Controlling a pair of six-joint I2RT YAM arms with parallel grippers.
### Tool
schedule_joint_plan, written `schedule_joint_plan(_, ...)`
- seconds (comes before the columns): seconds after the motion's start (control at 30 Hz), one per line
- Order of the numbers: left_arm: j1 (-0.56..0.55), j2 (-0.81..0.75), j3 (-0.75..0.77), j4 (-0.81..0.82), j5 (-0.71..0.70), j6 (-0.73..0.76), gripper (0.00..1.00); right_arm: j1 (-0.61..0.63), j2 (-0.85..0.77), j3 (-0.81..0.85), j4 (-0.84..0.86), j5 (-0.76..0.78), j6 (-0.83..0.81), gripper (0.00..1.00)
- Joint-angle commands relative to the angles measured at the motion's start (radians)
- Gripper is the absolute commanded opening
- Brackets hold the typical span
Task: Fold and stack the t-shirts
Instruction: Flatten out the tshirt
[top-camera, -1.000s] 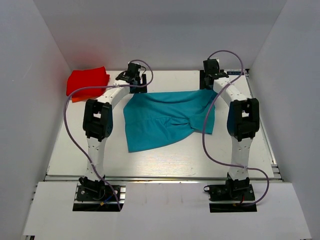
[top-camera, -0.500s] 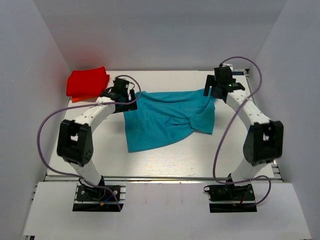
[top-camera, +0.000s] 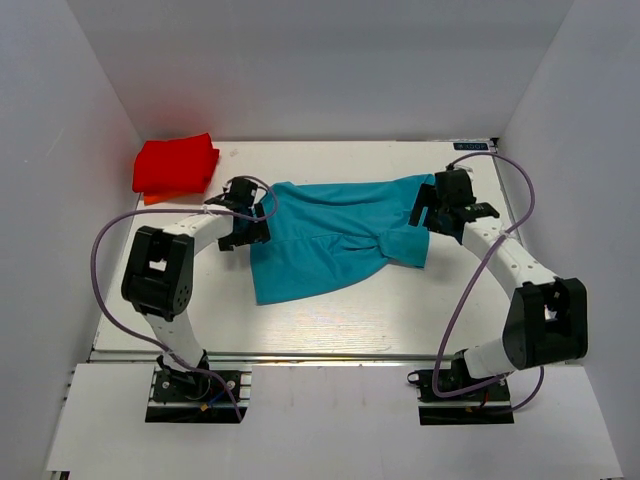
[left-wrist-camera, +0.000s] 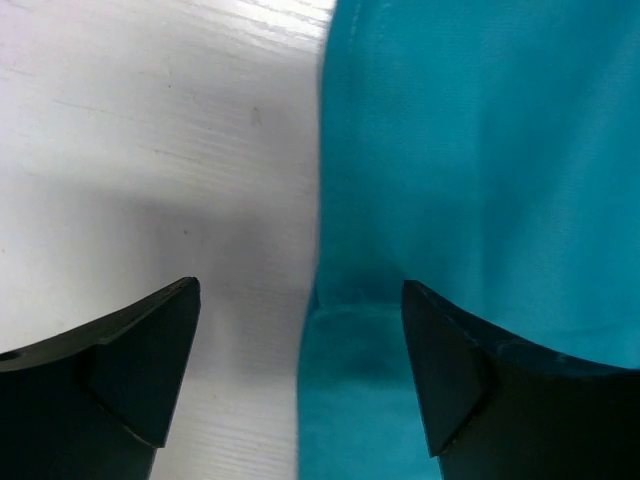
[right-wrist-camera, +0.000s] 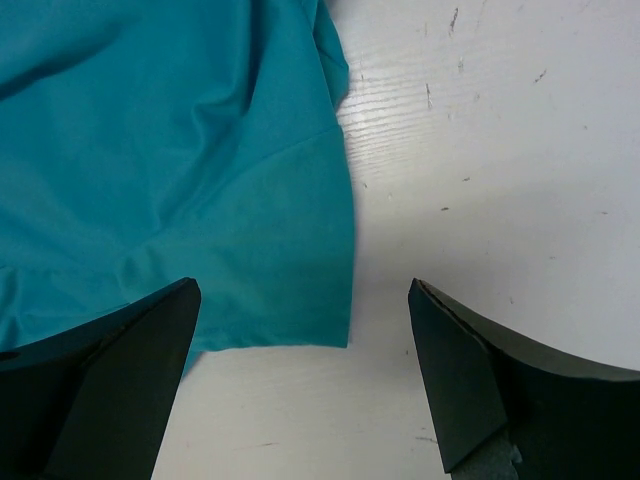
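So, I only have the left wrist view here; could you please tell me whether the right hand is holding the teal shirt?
Observer: No, the right hand is open over the right edge of the teal shirt, gripping nothing.
Operator: Thank you. Where is the other shirt?
Observer: The red shirt lies folded at the far left corner of the table, apart from the teal one.
Operator: Is the teal one folded?
Observer: No, it lies spread out, bunched near its right side.

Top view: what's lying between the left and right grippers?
The teal t-shirt fills the stretch from the left gripper to the right gripper, lying rumpled on the table. The top external view shows this.
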Motion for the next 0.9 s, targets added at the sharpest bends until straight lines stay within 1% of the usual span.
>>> schedule_joint_plan(0.0, 0.020, 0.012, -0.008, 0.030, 0.003, -0.012, 0.89, -0.004, -0.056, -0.016, 0.022, -0.008, 0.028, 0.90)
schedule_joint_plan(0.07, 0.030, 0.024, -0.008, 0.030, 0.025, -0.012, 0.83, -0.006, -0.062, -0.025, 0.024, -0.005, 0.027, 0.90)
schedule_joint_plan(0.13, 0.040, 0.014, -0.051, 0.044, 0.040, -0.012, 0.83, -0.004, -0.058, -0.025, 0.012, -0.003, 0.025, 0.90)
schedule_joint_plan(0.23, 0.040, -0.028, -0.106, 0.099, 0.120, -0.012, 0.83, -0.004, -0.050, -0.025, 0.005, 0.007, 0.024, 0.90)
schedule_joint_plan(0.33, 0.049, -0.049, -0.140, 0.124, 0.167, -0.003, 0.83, -0.006, -0.044, -0.024, 0.004, 0.010, 0.024, 0.90)
schedule_joint_plan(0.4, 0.049, -0.049, -0.153, 0.150, 0.180, 0.008, 0.78, -0.004, -0.039, -0.027, 0.004, 0.009, 0.024, 0.90)
schedule_joint_plan(0.47, 0.049, -0.049, -0.163, 0.159, 0.219, 0.008, 0.70, -0.024, -0.035, -0.028, -0.001, 0.012, 0.028, 0.90)
schedule_joint_plan(0.5, 0.049, -0.049, -0.173, 0.182, 0.229, 0.008, 0.60, -0.004, -0.035, -0.030, -0.005, 0.014, 0.028, 0.90)
schedule_joint_plan(0.57, 0.049, -0.049, -0.189, 0.202, 0.261, 0.029, 0.48, -0.002, -0.032, -0.037, -0.018, 0.015, 0.031, 0.90)
schedule_joint_plan(0.6, 0.049, -0.049, -0.213, 0.217, 0.272, 0.030, 0.26, -0.004, -0.033, -0.047, -0.021, 0.015, 0.030, 0.90)
schedule_joint_plan(0.63, 0.040, -0.049, -0.223, 0.227, 0.302, 0.030, 0.12, -0.006, -0.033, -0.051, -0.024, 0.017, 0.037, 0.90)
schedule_joint_plan(0.67, 0.040, -0.049, -0.223, 0.236, 0.318, 0.030, 0.02, -0.004, -0.035, -0.060, -0.025, 0.014, 0.041, 0.90)
schedule_joint_plan(0.7, 0.040, -0.060, -0.235, 0.236, 0.318, 0.042, 0.00, -0.006, -0.032, -0.067, -0.030, 0.010, 0.048, 0.90)
schedule_joint_plan(0.77, 0.040, -0.060, -0.235, 0.247, 0.327, 0.042, 0.00, -0.002, -0.032, -0.091, -0.036, -0.005, 0.050, 0.90)
schedule_joint_plan(0.87, 0.040, -0.111, -0.253, 0.260, 0.327, 0.053, 0.00, -0.004, -0.036, -0.135, -0.045, -0.040, 0.047, 0.90)
